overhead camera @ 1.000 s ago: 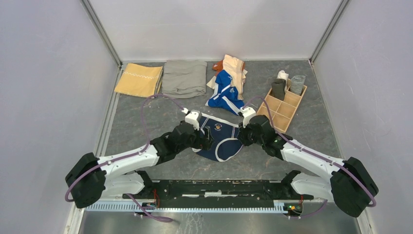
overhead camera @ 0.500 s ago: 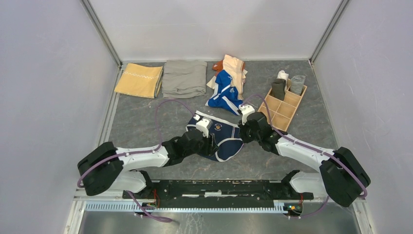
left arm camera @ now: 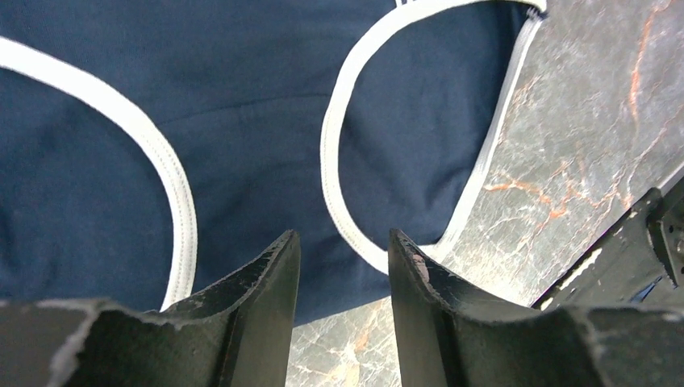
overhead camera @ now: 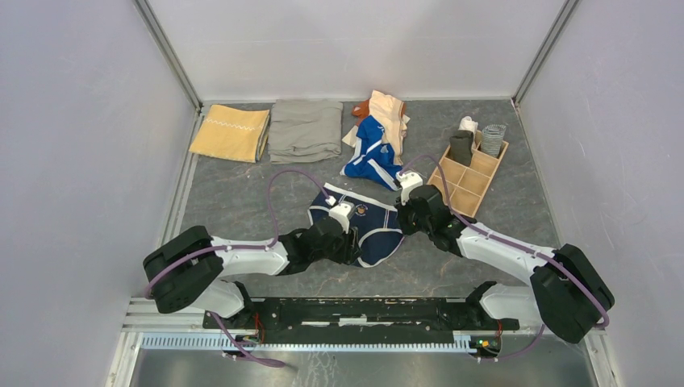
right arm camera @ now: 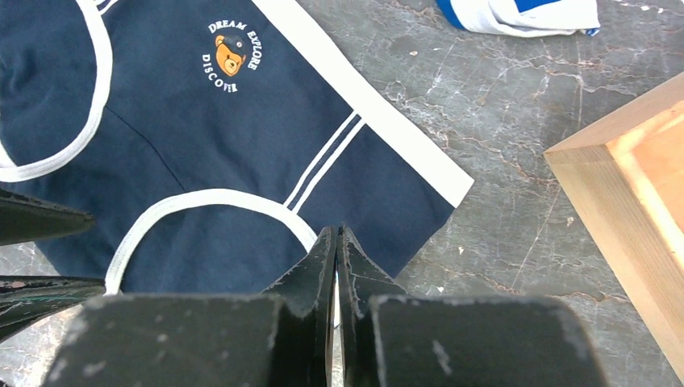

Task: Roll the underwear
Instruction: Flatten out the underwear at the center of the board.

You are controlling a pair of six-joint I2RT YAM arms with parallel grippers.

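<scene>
Right wrist view: my right pincer (right arm camera: 336, 235) clenches the navy briefs (right arm camera: 242, 137) by the hem at six o'clock; my left pincer (left arm camera: 343, 243), half-released, hovers above them.

Taking the middle of the table (overhead camera: 242, 201) as the dial's centre and the far wall as 12 o'clock, the briefs (overhead camera: 373, 234) lie just toward 6 o'clock. The left gripper (left arm camera: 343, 238) is over their 7 o'clock edge and the right gripper (right arm camera: 336, 230) is at their 3 o'clock edge. Behind them at 12 o'clock lies a heap of underwear (overhead camera: 377, 141), two folded cloths (overhead camera: 231, 132) sit just beside each other at 10 and 11 o'clock, and a divided tray (overhead camera: 468, 181) lies at 2 o'clock with rolls (overhead camera: 461, 147) in its farthest compartments.
</scene>
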